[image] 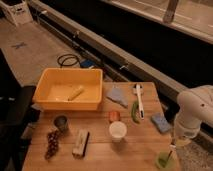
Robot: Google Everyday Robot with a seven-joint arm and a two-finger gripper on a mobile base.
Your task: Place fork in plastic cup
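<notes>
The small light-green plastic cup [163,161] stands at the front right corner of the wooden table [102,152]. The slim metal fork [170,151] leans in it, with its handle pointing up and to the right. My gripper [177,141] hangs from the white arm [196,112] just above the fork's upper end. I cannot tell whether it still touches the fork.
A yellow tub [70,102] stands at the back left with a yellowish object [76,92] in it. On the table are a white cup [118,131], a dark grey cup [61,122], a white-handled utensil [139,97], a blue sponge [161,122], a cloth [117,96], grapes [51,144] and a small box [80,144].
</notes>
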